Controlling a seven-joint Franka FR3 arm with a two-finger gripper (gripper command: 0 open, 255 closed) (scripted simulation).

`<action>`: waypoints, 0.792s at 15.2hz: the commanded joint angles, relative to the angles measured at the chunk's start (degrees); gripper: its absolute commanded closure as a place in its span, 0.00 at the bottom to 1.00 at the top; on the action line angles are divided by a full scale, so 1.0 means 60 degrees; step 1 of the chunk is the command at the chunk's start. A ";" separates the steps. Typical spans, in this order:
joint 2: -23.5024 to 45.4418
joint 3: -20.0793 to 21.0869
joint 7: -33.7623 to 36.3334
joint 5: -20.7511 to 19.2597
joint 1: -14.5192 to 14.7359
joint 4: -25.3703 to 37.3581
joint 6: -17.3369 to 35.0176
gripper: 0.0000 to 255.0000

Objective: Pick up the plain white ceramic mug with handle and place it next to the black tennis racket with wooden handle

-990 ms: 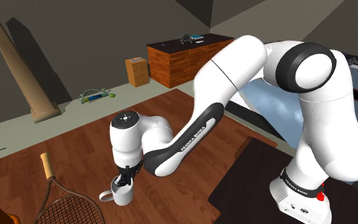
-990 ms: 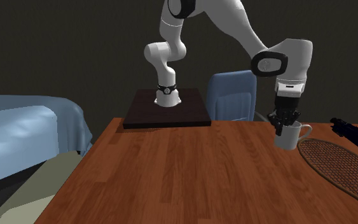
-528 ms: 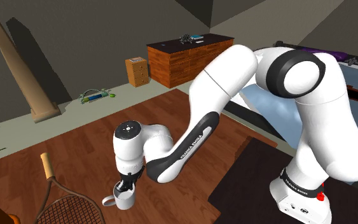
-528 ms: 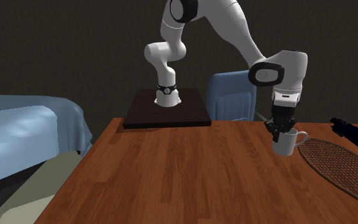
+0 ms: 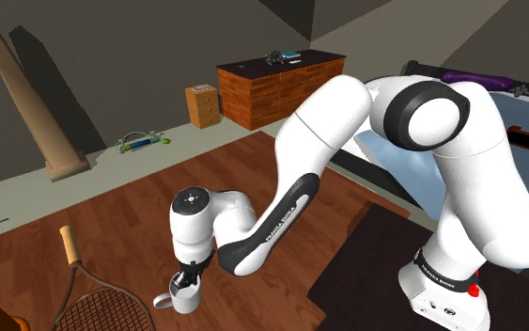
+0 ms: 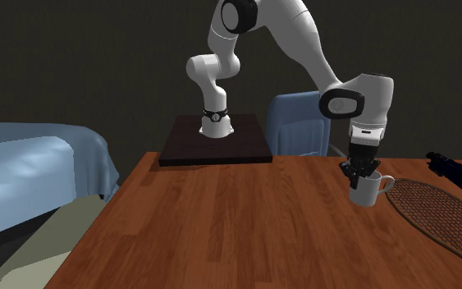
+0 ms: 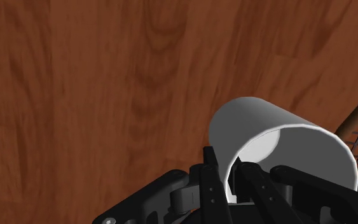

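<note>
The racket (image 5: 88, 296) runs off the shoulder view's bottom edge, losing much of its strung head; in the second exterior view its handle end lies past the right edge. The gripper (image 5: 187, 280) dips into the mug (image 5: 186, 299), whose rim hides the fingertips. From the wrist, the mug's body hides most of its handle. The items atop the dresser (image 5: 276, 85) and a dark blue thing (image 6: 452, 171) are too small to name

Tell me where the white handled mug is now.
In the second exterior view the white mug is at the right of the wooden table, its rim clasped by the black gripper, just left of the tennis racket.
</note>
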 commanded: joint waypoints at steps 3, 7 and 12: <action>0.0002 -0.0002 0.0003 -0.0003 0.0001 -0.0001 0.0007 1.00; 0.0002 -0.0002 0.0003 -0.0003 0.0001 -0.0001 0.0007 0.00; -0.0825 0.0350 -0.0230 0.0376 -0.0241 -0.0326 -0.0486 0.00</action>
